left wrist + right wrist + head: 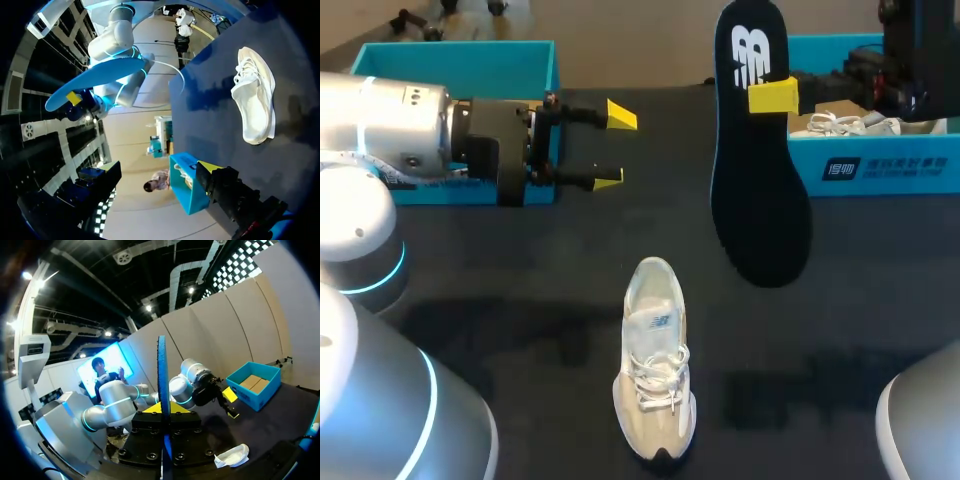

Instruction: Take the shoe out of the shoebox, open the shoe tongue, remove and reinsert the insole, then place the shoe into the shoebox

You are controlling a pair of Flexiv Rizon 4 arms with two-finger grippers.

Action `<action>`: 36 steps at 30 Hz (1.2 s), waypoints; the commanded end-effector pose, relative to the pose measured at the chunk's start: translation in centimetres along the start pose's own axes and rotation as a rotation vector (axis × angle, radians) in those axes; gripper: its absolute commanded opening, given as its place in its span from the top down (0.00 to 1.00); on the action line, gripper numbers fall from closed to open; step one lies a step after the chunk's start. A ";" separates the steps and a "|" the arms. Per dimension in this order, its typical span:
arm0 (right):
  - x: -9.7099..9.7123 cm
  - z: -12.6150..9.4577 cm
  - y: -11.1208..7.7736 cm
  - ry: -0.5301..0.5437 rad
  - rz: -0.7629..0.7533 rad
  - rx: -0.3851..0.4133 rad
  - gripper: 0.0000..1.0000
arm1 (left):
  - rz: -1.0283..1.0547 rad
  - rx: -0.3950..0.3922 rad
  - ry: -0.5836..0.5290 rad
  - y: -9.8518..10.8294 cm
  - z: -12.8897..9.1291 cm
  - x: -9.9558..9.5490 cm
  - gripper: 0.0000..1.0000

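Pale beige lace-up sneaker sits sole-down in the middle of dark surface, outside both boxes; right hand pinches long black foam insole with white logo, held up in the air, just beside printed teal cardboard shoebox; second white shoe lies inside that shoebox; left hand spread, empty, hovers by plain teal open box; well apart from sneaker.
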State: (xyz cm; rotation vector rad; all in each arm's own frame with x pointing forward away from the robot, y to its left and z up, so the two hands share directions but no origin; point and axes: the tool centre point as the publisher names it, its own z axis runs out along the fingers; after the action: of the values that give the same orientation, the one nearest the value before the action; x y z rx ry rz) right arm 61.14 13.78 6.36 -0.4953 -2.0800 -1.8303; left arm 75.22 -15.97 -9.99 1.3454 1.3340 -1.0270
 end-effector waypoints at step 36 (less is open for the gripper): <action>-14.1 0.6 3.0 0.079 0.400 0.049 1.00 | 0.039 0.074 -0.259 3.9 -0.8 -0.9 0.00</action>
State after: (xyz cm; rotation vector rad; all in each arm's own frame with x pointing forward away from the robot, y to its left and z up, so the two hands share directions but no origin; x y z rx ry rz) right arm 74.61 13.94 2.30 -0.7617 -1.7974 -1.5585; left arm 78.06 -14.57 -8.63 1.2303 1.1016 -1.1742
